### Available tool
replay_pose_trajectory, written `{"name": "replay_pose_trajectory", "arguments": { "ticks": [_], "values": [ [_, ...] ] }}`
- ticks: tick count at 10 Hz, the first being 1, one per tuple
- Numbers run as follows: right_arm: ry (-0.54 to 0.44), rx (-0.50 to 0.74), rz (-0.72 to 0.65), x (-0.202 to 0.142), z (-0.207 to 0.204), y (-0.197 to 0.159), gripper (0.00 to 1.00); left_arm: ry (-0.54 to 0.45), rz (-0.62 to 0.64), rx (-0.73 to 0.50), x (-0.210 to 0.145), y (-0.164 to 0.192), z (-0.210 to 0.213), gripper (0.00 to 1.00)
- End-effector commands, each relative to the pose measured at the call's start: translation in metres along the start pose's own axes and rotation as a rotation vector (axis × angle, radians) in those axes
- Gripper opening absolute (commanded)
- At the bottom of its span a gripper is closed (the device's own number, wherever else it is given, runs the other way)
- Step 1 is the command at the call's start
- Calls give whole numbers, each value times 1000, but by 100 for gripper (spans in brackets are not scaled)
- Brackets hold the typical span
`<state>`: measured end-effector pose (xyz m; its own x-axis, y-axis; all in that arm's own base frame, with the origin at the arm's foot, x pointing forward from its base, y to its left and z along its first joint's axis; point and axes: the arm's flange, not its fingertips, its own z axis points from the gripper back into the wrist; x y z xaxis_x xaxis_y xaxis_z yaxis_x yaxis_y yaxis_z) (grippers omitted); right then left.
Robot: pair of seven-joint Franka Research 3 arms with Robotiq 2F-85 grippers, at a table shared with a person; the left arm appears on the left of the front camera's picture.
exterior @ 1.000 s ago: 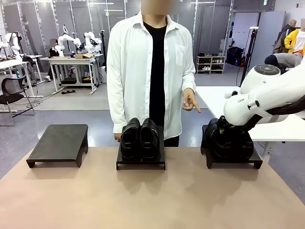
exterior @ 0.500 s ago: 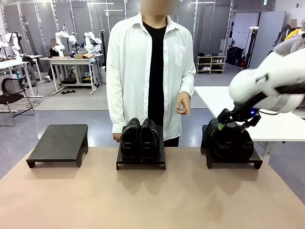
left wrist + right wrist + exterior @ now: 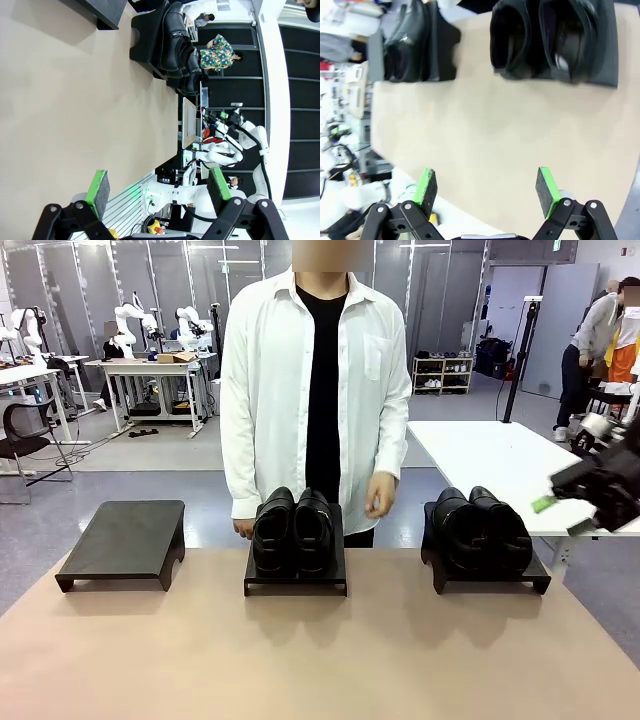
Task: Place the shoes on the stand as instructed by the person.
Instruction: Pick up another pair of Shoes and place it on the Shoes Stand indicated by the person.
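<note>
Front view: three black stands line the far edge of the tabletop. The stand at the far left corner is bare. The middle stand carries one pair of shoes, side by side, toes toward the far edge. The stand at the far right corner carries the second pair, set the same way. The person stands just behind the middle stand, arms lowered, one hand hanging loosely near the middle pair. The right hand sits off the right edge of the tabletop, well apart from the right-hand pair, a green pad showing; it holds nothing.

Left wrist view: the left hand is spread wide and empty over bare tabletop, with a loaded stand well apart at the top of the picture.

Right wrist view: the right hand's green pads stand wide apart with nothing between them, above bare tabletop. Both loaded stands lie ahead, well clear of the hand.

Judgement: both pairs sit squarely on stands and neither hand grips anything, so the placing looks finished. What is left, if anything, hangs on whether the person signals another move, perhaps to the bare stand.
</note>
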<state>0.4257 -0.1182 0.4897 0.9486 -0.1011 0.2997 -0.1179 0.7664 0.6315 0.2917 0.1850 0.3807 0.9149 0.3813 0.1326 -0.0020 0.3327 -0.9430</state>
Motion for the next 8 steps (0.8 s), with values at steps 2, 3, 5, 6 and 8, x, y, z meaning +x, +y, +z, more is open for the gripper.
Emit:
{"name": "replay_pose_trajectory", "arguments": {
  "ticks": [2,3,5,6,8],
  "values": [
    [11,288,-25,-56,28,-58,100,4,-13,-9,-1,-2,2,100],
    [-17,375,-50,-79,32,-79,100,4,-13,-9,-1,-2,2,100],
    [-32,542,-66,-120,29,-112,100,4,-13,-9,-1,-2,2,100],
    [-29,601,-78,-137,23,-123,100,4,-13,-9,-1,-2,2,100],
    [-34,635,-97,-153,18,-132,100,4,-13,-9,-1,-2,2,100]
  ]
}}
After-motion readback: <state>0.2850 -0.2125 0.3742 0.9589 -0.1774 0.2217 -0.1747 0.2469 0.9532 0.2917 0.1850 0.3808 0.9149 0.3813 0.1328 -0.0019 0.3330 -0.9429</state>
